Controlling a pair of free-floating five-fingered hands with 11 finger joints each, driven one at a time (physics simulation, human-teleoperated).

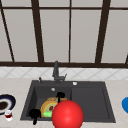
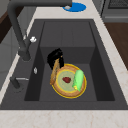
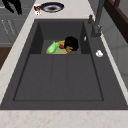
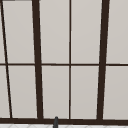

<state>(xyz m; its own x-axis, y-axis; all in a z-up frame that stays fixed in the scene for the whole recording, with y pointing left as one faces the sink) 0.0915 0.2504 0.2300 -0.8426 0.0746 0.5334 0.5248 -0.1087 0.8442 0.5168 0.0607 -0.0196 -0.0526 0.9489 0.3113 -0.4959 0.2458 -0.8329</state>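
A yellow-rimmed plate (image 2: 70, 92) with a red stain lies in the left basin of the dark sink (image 1: 105, 100). A green sponge (image 2: 78, 80) rests on the plate's front side. A flat wooden piece (image 2: 54, 72) stands on edge, tilted against the plate's back rim. My right hand (image 2: 55, 57) is down in the basin at the far end of this wooden piece, fingers curled round it; the same hand (image 1: 60, 95) is at the plate's back edge. My left hand (image 1: 34, 114) hovers open off the sink's front left corner, fingers hanging down, and appears again as my left hand (image 3: 12, 6).
A big red ball (image 1: 67, 115) floats close to the front camera and hides part of the plate. A dark bowl (image 1: 6, 103) and a small glass (image 1: 8, 115) stand on the left counter. A blue dish (image 1: 125, 104) is at the right. The faucet (image 1: 56, 72) rises behind the basin.
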